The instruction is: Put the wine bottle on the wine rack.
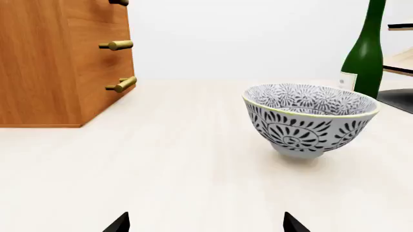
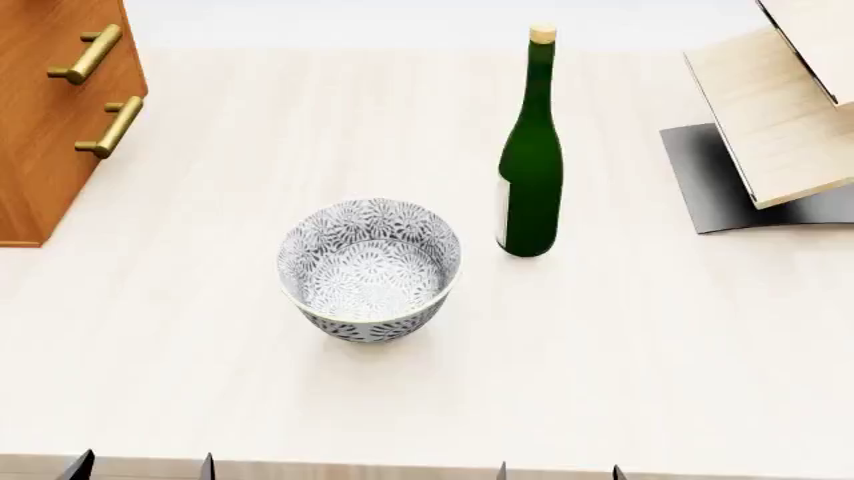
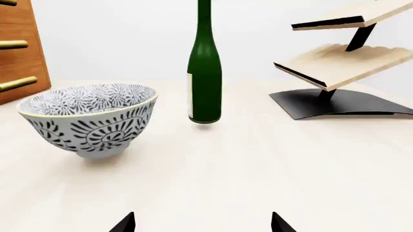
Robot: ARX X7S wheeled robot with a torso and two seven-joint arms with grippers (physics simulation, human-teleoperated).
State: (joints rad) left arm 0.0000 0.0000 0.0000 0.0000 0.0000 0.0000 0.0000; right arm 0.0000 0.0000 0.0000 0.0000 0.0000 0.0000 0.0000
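The dark green wine bottle (image 2: 530,160) stands upright on the pale table, cork on top; it also shows in the right wrist view (image 3: 204,63) and in the left wrist view (image 1: 364,53). The wine rack (image 2: 781,110), slanted light-wood panels on a grey curved base, stands at the far right, also in the right wrist view (image 3: 335,63). My left gripper (image 2: 144,466) and right gripper (image 2: 558,470) sit at the table's near edge, both open and empty, well short of the bottle. Only their fingertips (image 1: 119,223) (image 3: 125,223) show in the wrist views.
A patterned grey-white bowl (image 2: 370,268) sits left of and nearer than the bottle, also in the wrist views (image 1: 310,118) (image 3: 87,118). A reddish-brown wooden cabinet (image 2: 54,110) with brass handles stands at the far left.
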